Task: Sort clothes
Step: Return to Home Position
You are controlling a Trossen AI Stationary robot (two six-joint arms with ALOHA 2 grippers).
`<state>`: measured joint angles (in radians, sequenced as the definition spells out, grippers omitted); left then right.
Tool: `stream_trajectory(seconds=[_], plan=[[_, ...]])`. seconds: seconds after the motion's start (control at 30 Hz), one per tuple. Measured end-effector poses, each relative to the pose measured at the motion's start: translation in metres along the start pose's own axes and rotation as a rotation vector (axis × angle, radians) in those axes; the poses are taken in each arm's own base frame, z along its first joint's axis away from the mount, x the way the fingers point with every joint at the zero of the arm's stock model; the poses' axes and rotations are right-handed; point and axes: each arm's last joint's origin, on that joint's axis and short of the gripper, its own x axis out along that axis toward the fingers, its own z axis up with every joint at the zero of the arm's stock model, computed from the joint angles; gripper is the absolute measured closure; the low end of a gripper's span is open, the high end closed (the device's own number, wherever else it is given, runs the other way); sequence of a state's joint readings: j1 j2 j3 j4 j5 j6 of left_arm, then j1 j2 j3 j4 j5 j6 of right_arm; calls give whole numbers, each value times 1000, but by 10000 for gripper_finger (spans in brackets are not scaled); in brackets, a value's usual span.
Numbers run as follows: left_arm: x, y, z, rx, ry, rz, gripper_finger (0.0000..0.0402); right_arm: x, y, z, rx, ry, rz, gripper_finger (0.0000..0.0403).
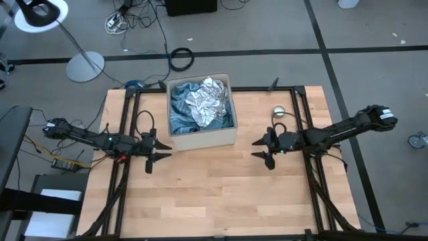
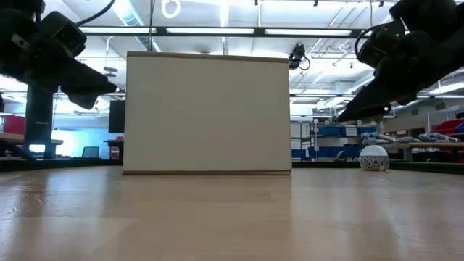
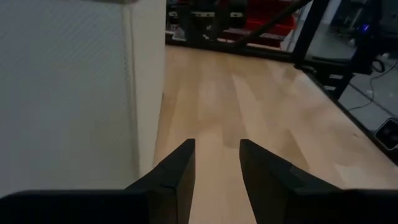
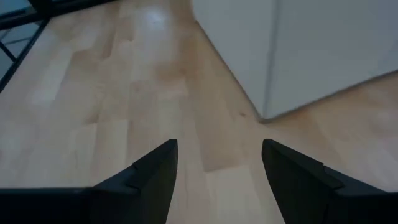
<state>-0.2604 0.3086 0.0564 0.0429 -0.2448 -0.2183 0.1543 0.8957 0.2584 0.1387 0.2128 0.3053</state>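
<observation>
The clothes (image 1: 200,107) are all bundled inside the white box (image 1: 200,141) that stands at the far middle of the table (image 1: 214,194). Looking down into it, a crumpled white-grey patterned piece (image 1: 211,100) lies on top, toward the right-hand side, with blue fabric (image 1: 179,112) bunched under and beside it along the left wall. No garment lies on the wooden boards around the box.

The left tool (image 1: 162,149) hovers off the table just beside the box's left front corner, pointing inward toward the middle. Its two dark fingers (image 3: 177,171) stand apart with bare wood showing between them (nothing is held), and the box's pale wall runs close along one side of them.

The right tool (image 1: 256,148) mirrors it on the other side, near the box's right front corner, also raised above the boards. Its fingers (image 4: 155,168) are spread wider still, gripping nothing, and the box's corner shows ahead of them.

A small round object (image 1: 279,111) sits on the table behind the right arm, well apart from the box.
</observation>
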Motion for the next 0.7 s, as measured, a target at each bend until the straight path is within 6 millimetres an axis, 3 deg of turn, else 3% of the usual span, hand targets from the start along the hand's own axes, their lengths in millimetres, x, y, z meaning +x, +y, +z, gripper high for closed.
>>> stream_trajectory(seconds=[0.2, 0.5, 0.7], plan=[[-1, 2, -9, 4, -38, -20, 270, -21, -8, 3, 4, -19, -10, 167], [-7, 2, -5, 88, -89, -21, 270, -47, -12, 4, 14, -60, 31, 167], [-18, 4, 6, 128, -239, -15, 270, -57, -14, 3, 34, -78, 46, 167]])
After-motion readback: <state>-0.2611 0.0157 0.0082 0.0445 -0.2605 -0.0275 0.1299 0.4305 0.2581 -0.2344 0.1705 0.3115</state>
